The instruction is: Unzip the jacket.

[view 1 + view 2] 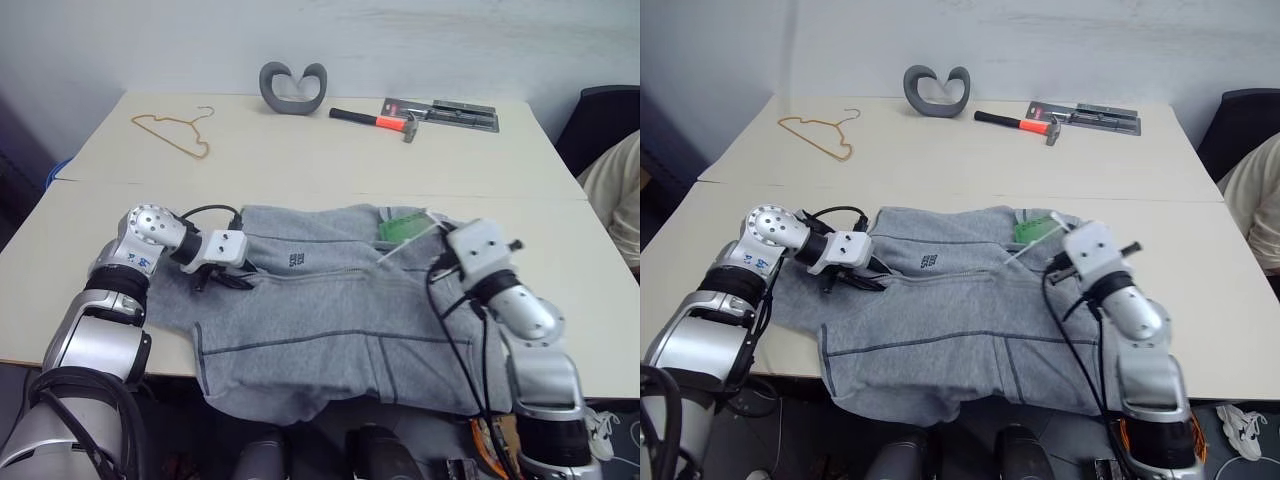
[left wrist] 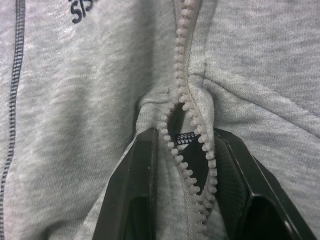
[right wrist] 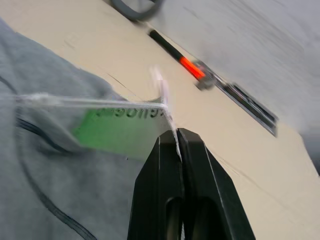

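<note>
Lying flat across the lower middle of the head view, the jacket (image 1: 330, 320) spreads over the near edge of the pale table (image 1: 300, 150), its side drooping off the front. It is soft grey fleece with dark seam lines and a small dark chest logo — limp and light by the look of it, likely to bunch and slide if pulled from only one point. The sensible holds are the ones now taken: cloth pinned at one end of the zip, a tug at the other.

At centre left, the left gripper (image 2: 182, 165) is partly open, its two black fingers straddling the chunky plastic zipper teeth (image 2: 186, 90) and a pinch of fleece where the two rows gape a little apart; whether it truly grips or only presses I cannot tell.

At centre right, the right gripper (image 3: 178, 145) is closed tight on a thin white string (image 3: 165, 100), which runs taut past the green-and-white paper tag (image 1: 405, 226) to the zip. That string looks flimsy — it may snap or slip under load.

Further back lie a wire hanger (image 1: 175, 133), a hammer (image 1: 375, 120) with an orange grip and a curved grey object (image 1: 293, 88).
</note>
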Robot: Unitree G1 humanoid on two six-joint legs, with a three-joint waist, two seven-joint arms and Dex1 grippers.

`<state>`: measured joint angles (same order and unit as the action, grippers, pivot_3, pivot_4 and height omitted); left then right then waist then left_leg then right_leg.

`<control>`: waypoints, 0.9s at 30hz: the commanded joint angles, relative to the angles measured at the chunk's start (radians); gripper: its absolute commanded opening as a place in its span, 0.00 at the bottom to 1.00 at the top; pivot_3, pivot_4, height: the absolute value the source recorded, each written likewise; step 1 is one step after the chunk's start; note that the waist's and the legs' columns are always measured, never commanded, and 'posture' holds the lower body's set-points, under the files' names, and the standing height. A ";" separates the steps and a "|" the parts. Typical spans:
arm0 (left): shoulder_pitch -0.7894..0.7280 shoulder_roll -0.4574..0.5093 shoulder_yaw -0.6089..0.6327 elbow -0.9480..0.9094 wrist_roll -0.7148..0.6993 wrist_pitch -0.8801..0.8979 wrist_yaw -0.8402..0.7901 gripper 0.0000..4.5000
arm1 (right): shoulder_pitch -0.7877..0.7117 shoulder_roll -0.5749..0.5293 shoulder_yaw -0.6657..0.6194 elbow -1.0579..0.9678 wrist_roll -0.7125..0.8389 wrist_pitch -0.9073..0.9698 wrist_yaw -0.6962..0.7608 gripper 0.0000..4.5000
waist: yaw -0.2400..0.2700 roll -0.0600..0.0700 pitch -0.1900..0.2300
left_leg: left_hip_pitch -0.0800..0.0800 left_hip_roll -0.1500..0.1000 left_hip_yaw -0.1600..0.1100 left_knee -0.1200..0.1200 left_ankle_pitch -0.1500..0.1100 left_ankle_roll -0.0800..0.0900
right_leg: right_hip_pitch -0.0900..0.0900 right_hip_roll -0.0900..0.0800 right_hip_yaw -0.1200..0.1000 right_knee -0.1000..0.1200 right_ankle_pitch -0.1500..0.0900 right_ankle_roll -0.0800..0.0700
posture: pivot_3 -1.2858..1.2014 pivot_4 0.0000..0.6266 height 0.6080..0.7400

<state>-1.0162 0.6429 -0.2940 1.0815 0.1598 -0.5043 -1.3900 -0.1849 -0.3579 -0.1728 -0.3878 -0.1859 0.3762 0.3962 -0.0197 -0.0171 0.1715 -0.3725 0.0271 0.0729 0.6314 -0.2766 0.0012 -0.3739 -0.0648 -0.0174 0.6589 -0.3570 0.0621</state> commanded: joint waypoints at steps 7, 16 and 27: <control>0.026 -0.009 -0.038 0.059 0.066 -0.005 0.025 0.34 | 0.078 -0.174 -0.334 0.050 0.105 -0.004 -0.024 0.01 | 0.000 0.001 0.000 | 0.000 -0.001 0.000 0.000 0.000 0.000 | 0.000 0.000 0.000 0.000 0.000 0.000 | 0.52 0.24 1.00; 0.021 -0.008 -0.038 0.068 0.070 -0.006 0.033 0.34 | 0.103 -0.324 -0.523 0.292 0.227 -0.054 -0.007 0.01 | -0.002 0.002 0.000 | 0.001 -0.001 0.001 -0.001 0.000 0.001 | 0.000 0.000 0.001 0.000 0.000 0.000 | 0.52 0.24 1.00; 0.028 -0.003 -0.033 0.066 0.067 -0.002 0.037 0.34 | 0.056 -0.464 -0.573 0.565 0.306 -0.112 -0.024 0.01 | 0.016 0.005 0.002 | 0.000 -0.002 0.001 -0.002 0.001 0.001 | 0.000 0.000 0.001 -0.002 0.001 0.001 | 0.52 0.24 1.00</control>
<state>-1.0241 0.6215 -0.2941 1.1058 0.1638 -0.5251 -1.3681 -0.1191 -0.7525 -0.6710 0.1507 0.1230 0.2902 0.4059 -0.0035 -0.0120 0.1734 -0.3725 0.0253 0.0742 0.6297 -0.2760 0.0025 -0.3736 -0.0647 -0.0164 0.6559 -0.3564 0.0638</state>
